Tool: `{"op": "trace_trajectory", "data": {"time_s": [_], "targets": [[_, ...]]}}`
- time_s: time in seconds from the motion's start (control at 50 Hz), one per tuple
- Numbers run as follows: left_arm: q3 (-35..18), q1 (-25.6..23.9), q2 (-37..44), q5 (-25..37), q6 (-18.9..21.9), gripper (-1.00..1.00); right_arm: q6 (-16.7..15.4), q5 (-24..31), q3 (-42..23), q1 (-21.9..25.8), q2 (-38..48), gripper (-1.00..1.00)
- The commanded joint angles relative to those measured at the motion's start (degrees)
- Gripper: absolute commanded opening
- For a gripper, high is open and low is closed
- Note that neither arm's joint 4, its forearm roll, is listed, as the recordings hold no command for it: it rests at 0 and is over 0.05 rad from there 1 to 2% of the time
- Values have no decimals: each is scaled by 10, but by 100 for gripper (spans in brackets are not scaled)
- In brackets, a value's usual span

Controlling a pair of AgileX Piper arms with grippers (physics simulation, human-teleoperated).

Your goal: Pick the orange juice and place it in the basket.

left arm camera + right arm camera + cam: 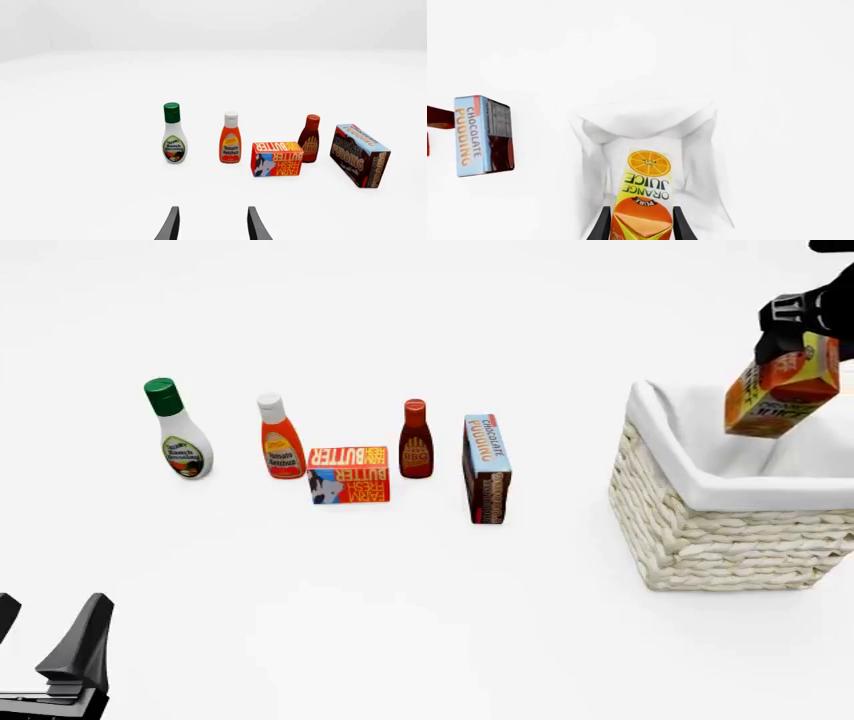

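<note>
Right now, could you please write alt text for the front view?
The right hand holds the orange juice tilted above the basket. To the left, two bottles, a butter box, another bottle and a pudding box stand grouped.

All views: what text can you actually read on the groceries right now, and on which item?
"PURE ORANGE JUICE": orange juice, held in the right claw above the basket.
"CHOCOLATE PUDDING": pudding box.
"FARM FRESH BUTTER": butter box.
"Ranch Dressing": green-capped bottle.
"Tomato Ketchup": white-capped bottle.
"BBQ": dark red bottle.
Smaller print is too small to read.
</note>
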Motion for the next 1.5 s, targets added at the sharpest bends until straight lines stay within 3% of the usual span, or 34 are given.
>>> {"op": "trace_trajectory", "data": {"time_s": [0.02,1.5], "targets": [[0,0,0,0,0,100,25,0,-9,7,18,-100],[0,0,0,0,0,100,66,0,-15,-12,103,-100]]}}
